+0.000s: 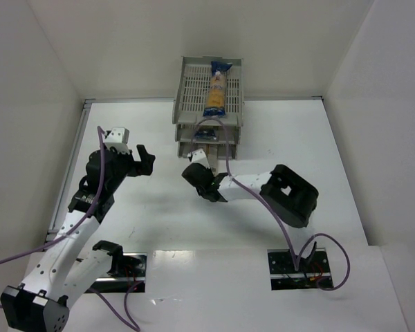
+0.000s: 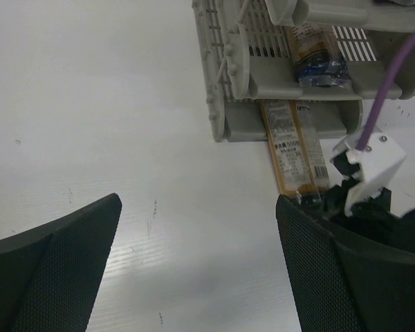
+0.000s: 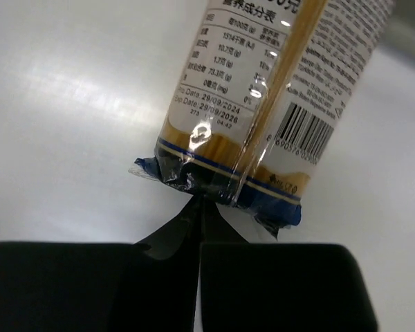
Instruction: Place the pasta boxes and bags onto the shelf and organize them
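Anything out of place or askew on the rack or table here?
One pasta packet is only partly in the lowest tray of the grey rack; its near end sticks out onto the table, where the right claw is shut against it. No spill or damage shows.

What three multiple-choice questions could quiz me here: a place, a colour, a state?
1. Where is the long clear pasta packet nearest the right gripper?
A. On the top tray.
B. Wholly inside the middle tier.
C. Sticking out of the light grey plastic tray rack's bottom tier onto the white table.

2. What colour is that packet's near end?
A. Dark blue.
B. Red.
C. Green.

3. How is the left gripper?
A. Shut on a packet.
B. Open, empty.
C. Out of view.

Answers: C, its far part lies in the lowest tray; A, the right wrist view shows a blue seal; B, its fingers stand wide apart over bare table.
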You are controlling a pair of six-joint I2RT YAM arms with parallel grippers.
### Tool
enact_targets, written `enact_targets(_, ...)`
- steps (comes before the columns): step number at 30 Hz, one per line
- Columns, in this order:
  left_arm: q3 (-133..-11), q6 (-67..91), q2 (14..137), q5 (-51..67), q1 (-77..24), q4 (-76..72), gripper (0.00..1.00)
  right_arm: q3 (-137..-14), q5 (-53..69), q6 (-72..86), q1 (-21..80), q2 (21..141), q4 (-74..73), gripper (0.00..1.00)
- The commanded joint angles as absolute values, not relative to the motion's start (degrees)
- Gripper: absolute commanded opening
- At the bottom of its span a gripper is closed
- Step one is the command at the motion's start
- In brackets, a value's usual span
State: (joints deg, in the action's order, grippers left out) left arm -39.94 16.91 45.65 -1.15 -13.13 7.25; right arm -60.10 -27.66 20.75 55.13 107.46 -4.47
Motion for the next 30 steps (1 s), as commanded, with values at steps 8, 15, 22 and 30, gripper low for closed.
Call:
enact_targets(8,-38.94,17.84,45.26,-1.40,-12.66,5.01,1.00,-77.07,-47.29,25.99,48.52,122.07,-7.53,0.01)
enact_targets(15,-38.94,17.84,45.87,-1.41,-12.66,5.01,1.00,-75.15,-52.47,23.40,47.99,120.24,-5.90,0.11)
enact_targets(22,-38.94,17.84,47.20,-1.41,-12.66,3.34,1.00,-79.09,-52.30,19.16,47.99,120.50,-2.19,0.27)
enact_targets(30,-38.32,17.84,45.09,-1.41,-12.66,3.87,1.00,-66.03,-42.63,20.74,48.60,105.25,-0.18,0.54)
